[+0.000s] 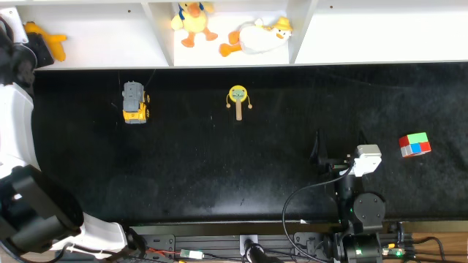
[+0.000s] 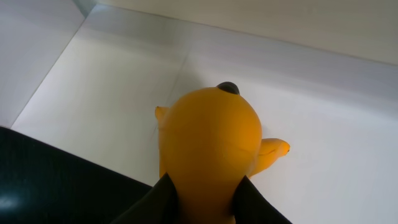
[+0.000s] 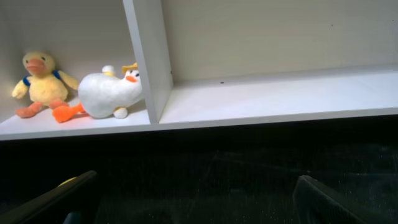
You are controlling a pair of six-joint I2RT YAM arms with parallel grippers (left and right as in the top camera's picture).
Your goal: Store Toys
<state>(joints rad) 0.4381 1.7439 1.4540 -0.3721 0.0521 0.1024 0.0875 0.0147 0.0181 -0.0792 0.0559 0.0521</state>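
An orange plush toy point(image 2: 211, 143) sits between the fingers of my left gripper point(image 2: 205, 190), which is shut on it over the white floor of the shelf's left compartment point(image 2: 106, 99). From above, the same plush point(image 1: 45, 38) lies at the far left of the shelf beside the left gripper point(image 1: 31, 50). A yellow-and-grey toy truck point(image 1: 134, 102), a small rattle point(image 1: 238, 99) and a coloured cube point(image 1: 414, 145) lie on the black mat. My right gripper point(image 1: 316, 151) stands open well above the mat, right of centre, nothing between its fingers point(image 3: 62, 193).
The middle compartment holds a yellow duck point(image 1: 193, 20) point(image 3: 38, 76) and a white goose point(image 1: 257, 36) point(image 3: 111, 93). A white divider point(image 3: 149, 59) separates it from the right compartment point(image 3: 280, 93). Cables run along the table's front edge point(image 1: 241, 245).
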